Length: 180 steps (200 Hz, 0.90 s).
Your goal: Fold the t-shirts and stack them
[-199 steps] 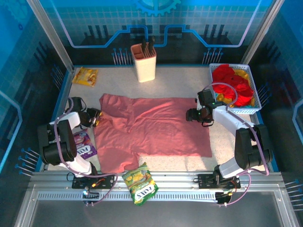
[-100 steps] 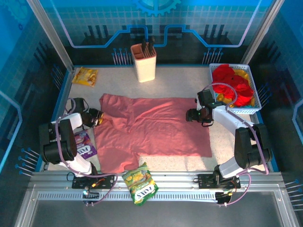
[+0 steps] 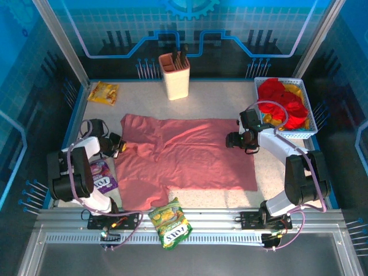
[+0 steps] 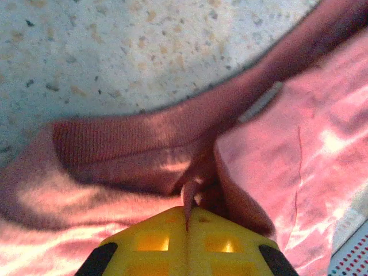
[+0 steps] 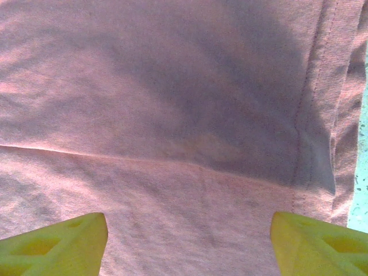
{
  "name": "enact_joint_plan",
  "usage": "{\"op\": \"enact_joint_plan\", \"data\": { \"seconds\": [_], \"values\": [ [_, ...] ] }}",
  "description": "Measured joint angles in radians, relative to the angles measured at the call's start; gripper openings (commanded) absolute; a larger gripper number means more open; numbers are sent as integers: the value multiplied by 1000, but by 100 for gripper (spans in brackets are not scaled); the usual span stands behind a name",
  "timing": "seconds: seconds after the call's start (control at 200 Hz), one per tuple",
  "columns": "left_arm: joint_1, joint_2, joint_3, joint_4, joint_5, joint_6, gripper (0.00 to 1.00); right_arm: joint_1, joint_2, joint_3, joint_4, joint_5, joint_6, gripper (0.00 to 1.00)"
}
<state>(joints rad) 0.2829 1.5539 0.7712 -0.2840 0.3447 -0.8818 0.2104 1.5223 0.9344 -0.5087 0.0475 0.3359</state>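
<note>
The salmon-pink t-shirt (image 3: pixel 190 152) lies spread flat across the middle of the table. My left gripper (image 3: pixel 119 145) sits at the shirt's left edge, and in the left wrist view the gripper (image 4: pixel 187 215) is shut, pinching a small fold of the pink cloth (image 4: pixel 115 149) by its ribbed hem. My right gripper (image 3: pixel 231 140) hovers over the shirt's right part. Seen from the right wrist, this gripper (image 5: pixel 190 247) stands open with flat pink cloth (image 5: pixel 172 86) under it. Red t-shirts (image 3: pixel 282 103) and a yellow one (image 3: pixel 296 91) lie bunched in the basket (image 3: pixel 290 135).
A beige knife block (image 3: pixel 174 75) stands at the back centre. A yellow snack packet (image 3: pixel 104 92) lies back left, a purple packet (image 3: pixel 103 175) by the left arm's base, and a green packet (image 3: pixel 169 221) on the front rail.
My left gripper has closed its jaws on the shirt's left edge. The right arm and the shirt's spread have stayed as they were.
</note>
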Motion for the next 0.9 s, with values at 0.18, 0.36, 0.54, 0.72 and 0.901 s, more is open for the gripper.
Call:
{"op": "enact_joint_plan", "data": {
  "seconds": [0.18, 0.36, 0.54, 0.72, 0.901],
  "values": [
    [0, -113, 68, -139, -6, 72, 0, -1, -8, -15, 1, 0, 0, 76],
    [0, -157, 65, -227, -6, 100, 2, -2, -8, -24, 4, 0, 0, 76],
    [-1, -183, 22, -281, -4, 104, 18, -2, -8, -32, 15, 0, 0, 76],
    [-11, -209, 23, -363, -60, 155, 61, -2, -8, -33, 23, -3, 0, 76],
    [-72, -263, 92, -431, -195, 202, 62, -1, -8, -29, 21, -2, 5, 80]
  ]
}}
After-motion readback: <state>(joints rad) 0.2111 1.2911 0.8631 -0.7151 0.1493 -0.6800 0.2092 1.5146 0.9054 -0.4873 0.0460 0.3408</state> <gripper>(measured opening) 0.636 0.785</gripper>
